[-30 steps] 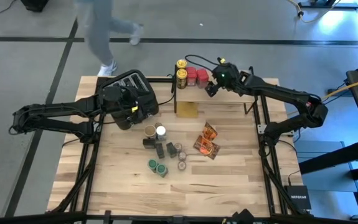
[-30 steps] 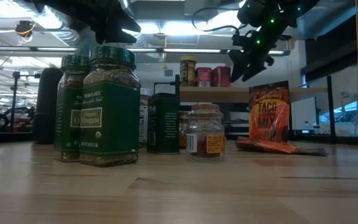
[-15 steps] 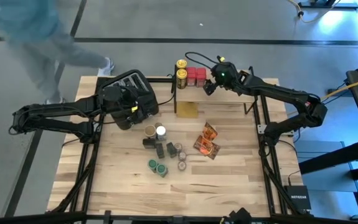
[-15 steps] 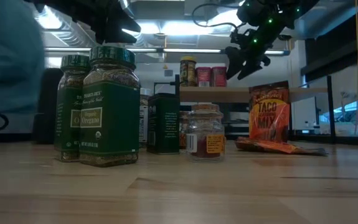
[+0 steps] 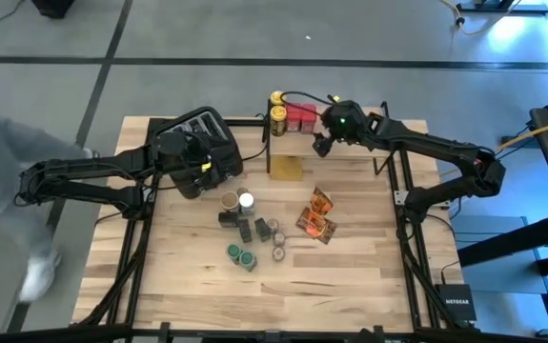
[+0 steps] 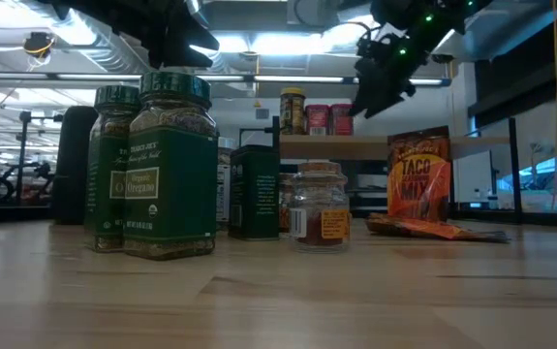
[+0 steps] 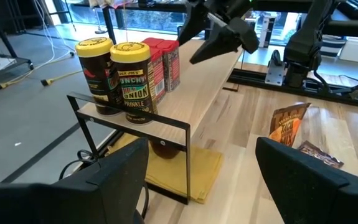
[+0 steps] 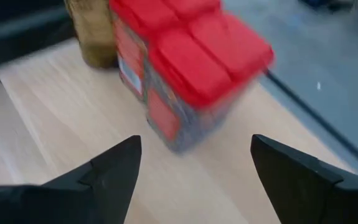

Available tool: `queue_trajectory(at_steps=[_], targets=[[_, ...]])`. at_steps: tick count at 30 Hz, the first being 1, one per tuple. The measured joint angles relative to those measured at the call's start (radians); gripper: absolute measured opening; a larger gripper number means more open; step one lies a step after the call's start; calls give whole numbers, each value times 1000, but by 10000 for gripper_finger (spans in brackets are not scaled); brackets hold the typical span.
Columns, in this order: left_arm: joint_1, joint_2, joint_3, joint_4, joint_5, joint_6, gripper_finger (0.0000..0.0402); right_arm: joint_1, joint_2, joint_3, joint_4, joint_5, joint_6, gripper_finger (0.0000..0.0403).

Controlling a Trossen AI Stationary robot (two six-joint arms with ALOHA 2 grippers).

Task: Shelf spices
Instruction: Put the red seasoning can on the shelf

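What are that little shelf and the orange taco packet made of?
The shelf looks like a pale wood plank with visible grain, matte, on thin black legs, probably metal. The taco packet seems to be foil or plastic film: glossy, printed, slightly crinkled.

My black bag or case sits at the upper left of the wooden table [image 5: 188, 286] in the high view, and a flat yellow cloth [image 5: 287, 168] lies just right of it near the top centre. At the far left edge of that view I see a blurred person [image 5: 11, 205] on the grey floor [image 5: 369, 29], one white shoe showing at lower left.
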Motion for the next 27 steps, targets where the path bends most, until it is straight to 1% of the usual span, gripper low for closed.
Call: queue_trajectory(at_steps=[5, 9, 13, 22, 27], targets=[[0, 0, 0, -1, 0, 0, 290, 10, 42, 0, 59, 5, -25, 309], [0, 0, 0, -1, 0, 0, 290, 9, 64, -1, 54, 45, -33, 309], [0, 0, 0, 0, 0, 0, 290, 9, 75, -1, 97, 45, -55, 309], [0, 0, 0, 0, 0, 0, 290, 9, 85, -1, 113, 71, -80, 309], [0, 0, 0, 0, 0, 0, 290, 9, 85, -1, 152, 79, -82, 309]])
